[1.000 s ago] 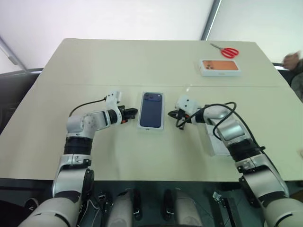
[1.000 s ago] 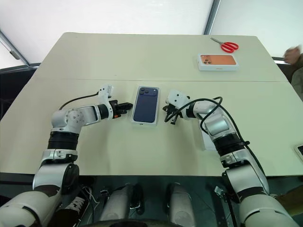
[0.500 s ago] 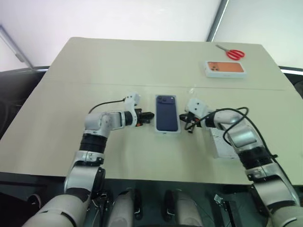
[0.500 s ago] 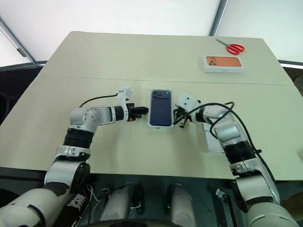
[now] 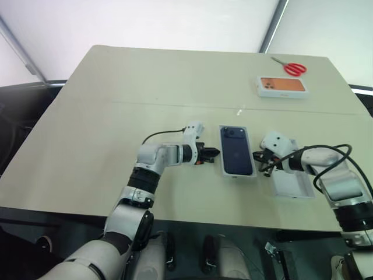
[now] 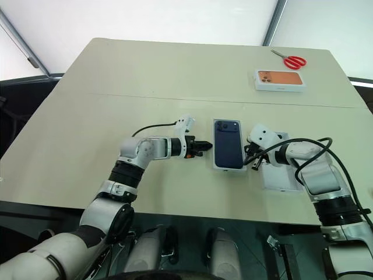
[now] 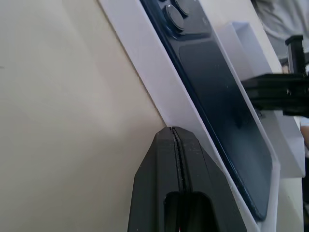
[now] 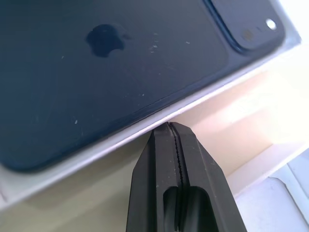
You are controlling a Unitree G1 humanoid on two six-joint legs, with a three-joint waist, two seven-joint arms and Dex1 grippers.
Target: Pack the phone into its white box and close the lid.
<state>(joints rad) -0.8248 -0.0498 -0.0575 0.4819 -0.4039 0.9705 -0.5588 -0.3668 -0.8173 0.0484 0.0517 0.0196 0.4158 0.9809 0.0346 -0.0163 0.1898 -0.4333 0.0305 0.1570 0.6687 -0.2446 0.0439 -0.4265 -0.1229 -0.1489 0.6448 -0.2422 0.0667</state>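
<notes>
My counter [image 5: 116,116] was a plain pale beige, with no pattern on it. The phone [image 5: 236,150] showed a dark navy-blue back, its square camera bump the same dark blue, and it sat framed by the white rim of the white box [image 5: 223,166]. The lid [image 5: 291,185] was white outside and a pale grey-white inside. My left pincer [image 5: 214,153] and my right pincer [image 5: 260,163] both had black fingers on white wrist housings. A second white box [image 5: 282,86] carried an orange phone picture on its top. The scissors [image 5: 290,66] had red handles and silvery blades.
</notes>
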